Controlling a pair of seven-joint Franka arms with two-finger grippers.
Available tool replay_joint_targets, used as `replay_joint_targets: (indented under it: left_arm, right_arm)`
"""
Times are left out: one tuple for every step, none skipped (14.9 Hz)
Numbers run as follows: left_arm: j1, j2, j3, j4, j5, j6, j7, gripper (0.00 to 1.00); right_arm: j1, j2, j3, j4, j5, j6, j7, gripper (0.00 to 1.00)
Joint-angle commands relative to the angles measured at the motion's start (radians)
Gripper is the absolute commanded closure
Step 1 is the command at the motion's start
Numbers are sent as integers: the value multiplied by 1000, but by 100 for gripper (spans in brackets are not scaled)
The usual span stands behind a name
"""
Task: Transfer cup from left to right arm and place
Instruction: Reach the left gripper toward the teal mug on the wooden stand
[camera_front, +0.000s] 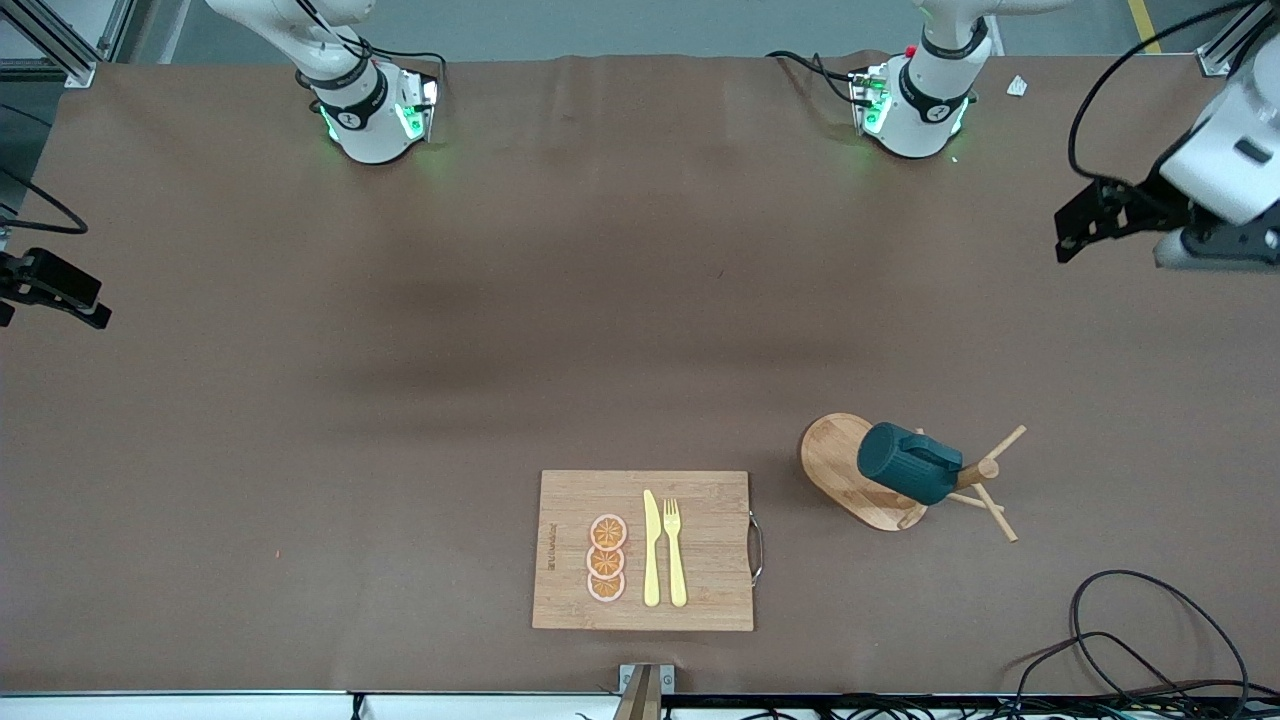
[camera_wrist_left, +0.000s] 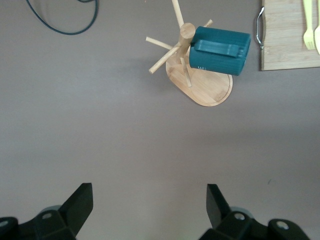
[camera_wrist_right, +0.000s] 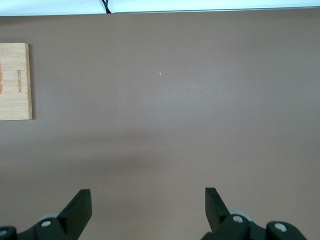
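Cup (camera_front: 908, 464) hangs tipped sideways on the peg stand (camera_front: 860, 472), toward the left arm's end of the table, where the wide-open, empty left gripper (camera_wrist_left: 150, 210) is clearly closer than the equally wide, idle right gripper (camera_wrist_right: 148, 210).

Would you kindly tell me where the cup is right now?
The cup hangs on the wooden peg stand, toward the left arm's end of the table, beside the cutting board; no gripper touches it.
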Motion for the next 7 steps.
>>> replay_joint_targets:
  left_arm:
    - [-14,118,-1,110,-8,-8,-92,0]
    - [-17,146,-9,124,-9,-7,-173,0]
    - [-20,175,-12,135,-9,1,-260,0]
    - [-38,198,-13,136,-8,15,-347,0]
    - [-56,218,-13,135,-8,36,-429,0]
    - [-58,241,-13,135,-8,73,-510,0]
    - [-60,261,-15,133,-12,122,-604,0]
  right_arm:
    - [-4,-12,3,-13,5,3,12,0]
    - [-4,-12,3,-13,3,3,12,0]
    - [-4,-12,3,-13,5,3,12,0]
    - [-4,-12,3,-13,5,3,12,0]
    - [-4,-12,3,-13,5,3,12,0]
    - [-6,-12,3,-13,5,3,12,0]
    - [-6,-12,3,-13,3,3,12,0]
